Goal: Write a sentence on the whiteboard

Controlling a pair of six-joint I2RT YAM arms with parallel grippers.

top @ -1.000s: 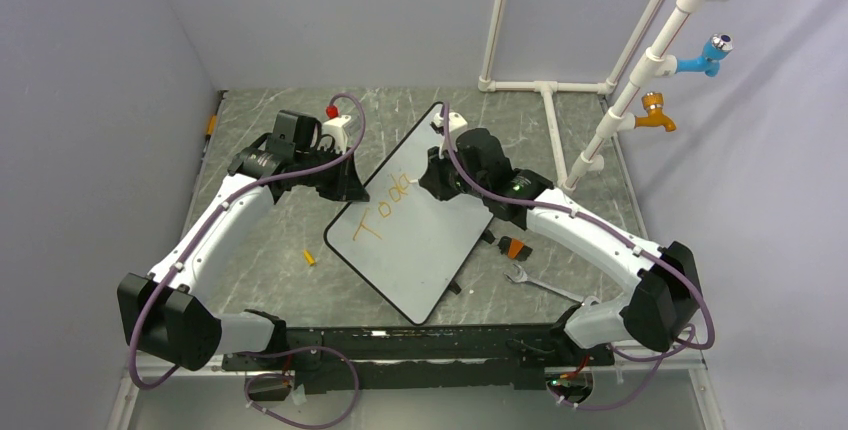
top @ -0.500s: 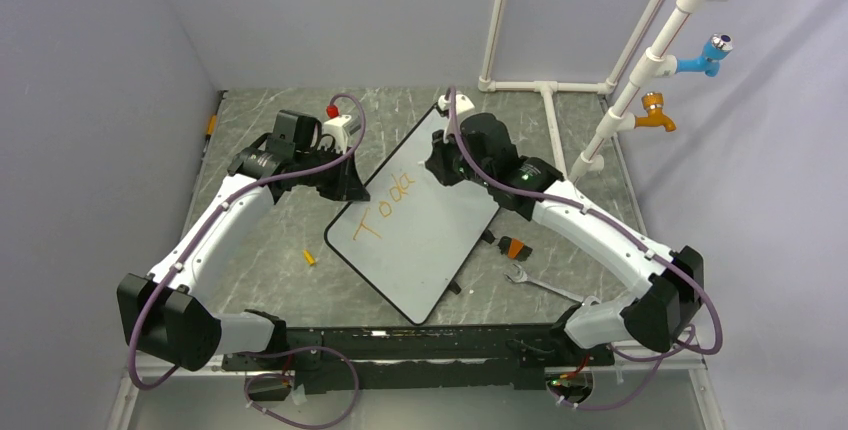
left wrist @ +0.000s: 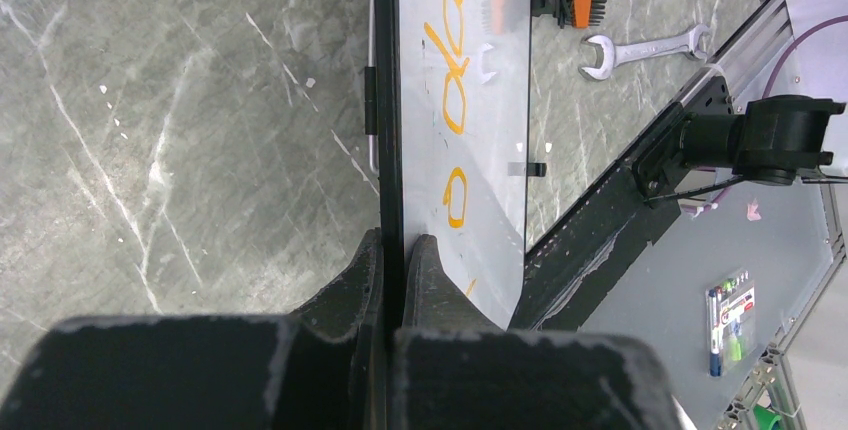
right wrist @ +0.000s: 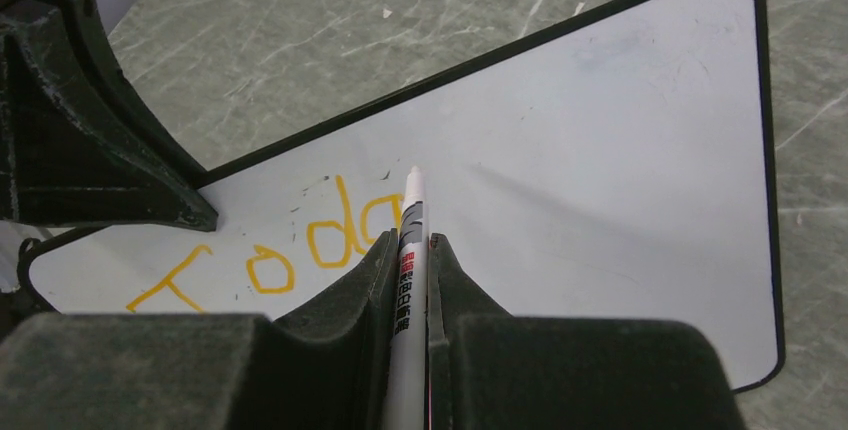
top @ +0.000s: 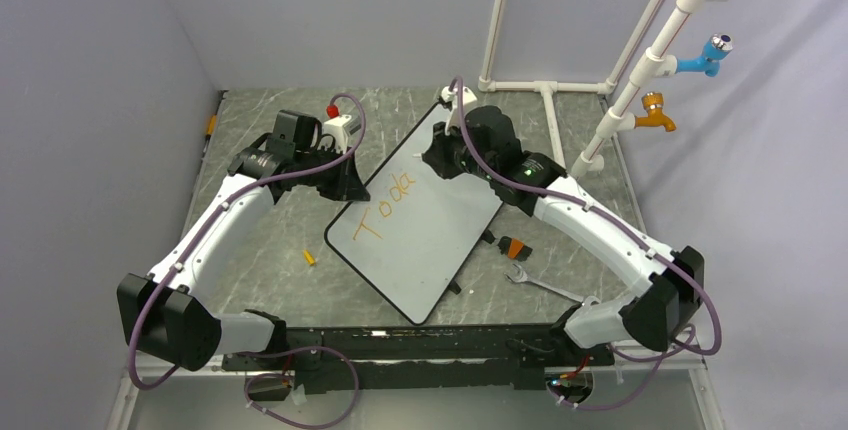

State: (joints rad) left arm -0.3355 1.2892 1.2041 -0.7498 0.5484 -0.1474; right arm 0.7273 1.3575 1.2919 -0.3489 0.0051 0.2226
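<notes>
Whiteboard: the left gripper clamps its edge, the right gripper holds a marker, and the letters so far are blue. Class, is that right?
No. The letters are orange, not blue; the right wrist view shows it. The left gripper does clamp the edge of the whiteboard, and the right gripper holds the marker.

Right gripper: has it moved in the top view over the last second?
Yes. The right gripper, shut on the marker, has moved mainly up, away from the whiteboard.
</notes>
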